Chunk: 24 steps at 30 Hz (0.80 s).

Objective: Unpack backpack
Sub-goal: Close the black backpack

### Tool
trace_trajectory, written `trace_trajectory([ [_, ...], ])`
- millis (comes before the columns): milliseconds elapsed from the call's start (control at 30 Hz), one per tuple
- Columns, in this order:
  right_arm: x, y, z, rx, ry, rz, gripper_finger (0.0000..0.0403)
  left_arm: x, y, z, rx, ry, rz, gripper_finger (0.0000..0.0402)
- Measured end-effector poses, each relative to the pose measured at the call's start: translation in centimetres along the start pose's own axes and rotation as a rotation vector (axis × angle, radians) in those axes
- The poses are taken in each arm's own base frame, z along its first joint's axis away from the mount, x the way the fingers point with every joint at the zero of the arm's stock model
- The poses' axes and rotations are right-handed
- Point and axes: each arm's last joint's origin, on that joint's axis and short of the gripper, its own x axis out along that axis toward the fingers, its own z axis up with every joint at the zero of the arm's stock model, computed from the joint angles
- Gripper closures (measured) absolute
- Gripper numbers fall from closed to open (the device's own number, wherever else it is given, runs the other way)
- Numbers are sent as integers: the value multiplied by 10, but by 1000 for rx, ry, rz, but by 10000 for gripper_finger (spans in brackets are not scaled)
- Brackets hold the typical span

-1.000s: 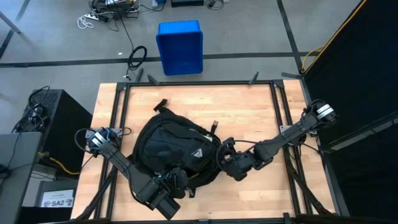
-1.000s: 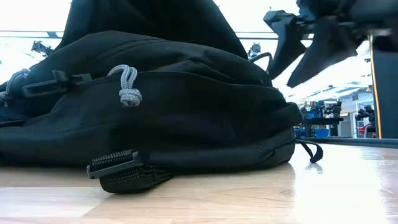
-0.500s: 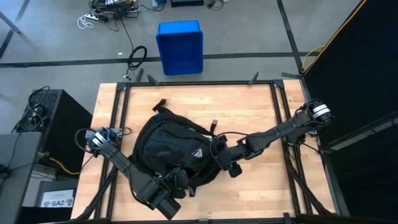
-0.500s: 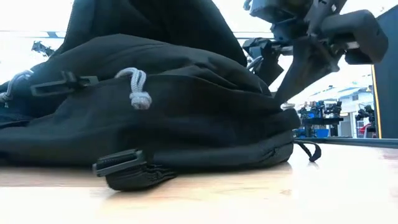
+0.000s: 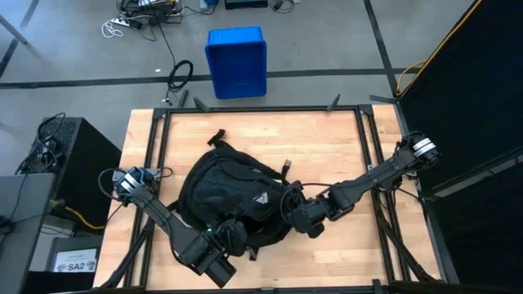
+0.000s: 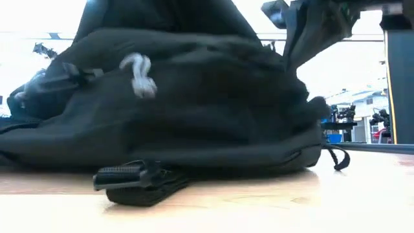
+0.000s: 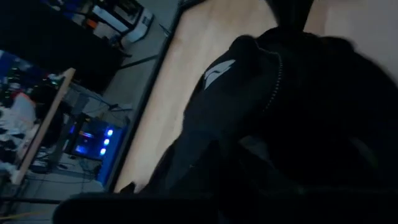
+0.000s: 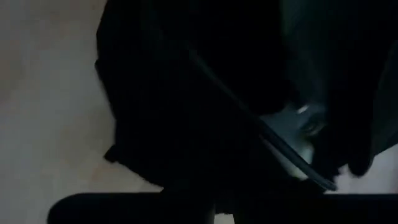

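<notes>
I have the backpack lying flat on the wooden surface, a little toward the near edge and left of the middle, its white logo facing up. It reads as already open at the mouth; I can see nothing taken out of it anywhere on the surface, so I judge I am at the opening step, working on fabric or a zipper and not yet reaching inside.

My right gripper is at the pack's right side, fingers pressed together against the black fabric. From the right wrist view I see only dark cloth and a thin cord or seam line close in, so I cannot tell whether it has pinched a zipper pull, a fold of cloth, or nothing. My left gripper is at the pack's near edge, also closed and buried against the fabric there; whether it grips a strap I cannot tell.

In the low view the pack bulges high, with a grey cord pull on its upper side.

Next I need to confirm the right side has caught something, then spread the mouth open with it while the left holds the other edge up. The blue bin sits on the floor beyond the far edge.
</notes>
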Motion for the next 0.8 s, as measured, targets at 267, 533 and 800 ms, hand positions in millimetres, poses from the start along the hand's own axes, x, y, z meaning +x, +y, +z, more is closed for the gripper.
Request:
trace_trajectory([
  [267,-53,-8,33,-44,-59,-63,403,2,20,0,-22,-11,88,401],
  [533,-108,-32,56,-41,-146,-152,403,0,65,13,-91,-67,138,401],
  [800,-118,-32,62,-23,-192,-94,403,-1,82,17,-107,-67,132,401],
])
